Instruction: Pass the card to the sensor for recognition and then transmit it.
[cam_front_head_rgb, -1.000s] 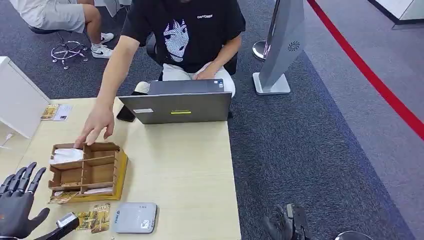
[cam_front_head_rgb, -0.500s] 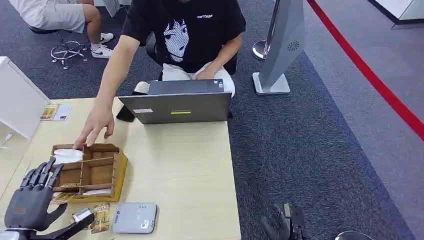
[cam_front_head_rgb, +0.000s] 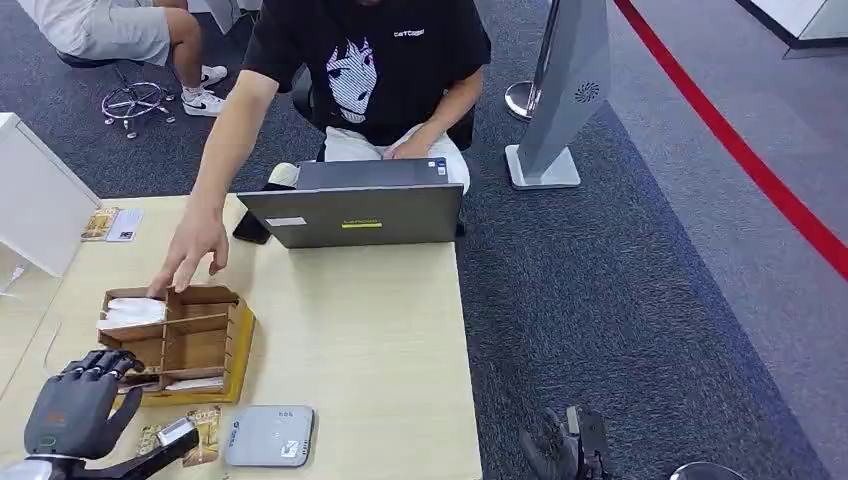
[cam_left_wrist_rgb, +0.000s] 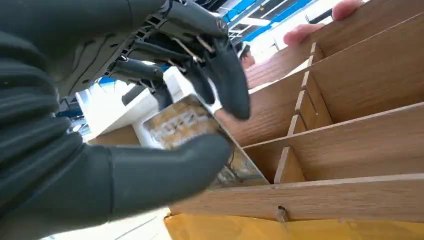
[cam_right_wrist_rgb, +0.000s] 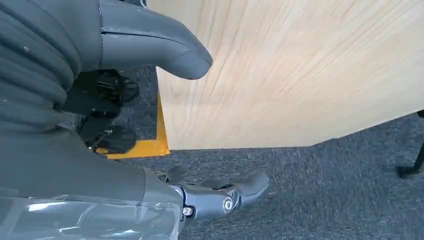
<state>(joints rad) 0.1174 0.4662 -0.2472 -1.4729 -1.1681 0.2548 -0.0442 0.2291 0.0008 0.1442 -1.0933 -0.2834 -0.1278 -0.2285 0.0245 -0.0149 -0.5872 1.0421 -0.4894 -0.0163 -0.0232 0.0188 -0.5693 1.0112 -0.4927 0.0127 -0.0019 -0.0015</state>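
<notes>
Left hand (cam_left_wrist_rgb: 150, 130) pinches a card (cam_left_wrist_rgb: 182, 122) at the wooden organizer (cam_front_head_rgb: 190, 340) | right hand (cam_front_head_rgb: 572, 450) hangs beside the surface (cam_front_head_rgb: 370, 330), grip state I cannot tell | person's hand (cam_front_head_rgb: 195, 245) touches the organizer.

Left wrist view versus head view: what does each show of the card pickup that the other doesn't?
Left wrist view alone: the left hand pinching a gold-printed card between thumb and fingers. Head view alone: the grey card reader, laptop and right hand hanging beside the table. Both: the wooden organizer and the person's hand at its far end.
</notes>
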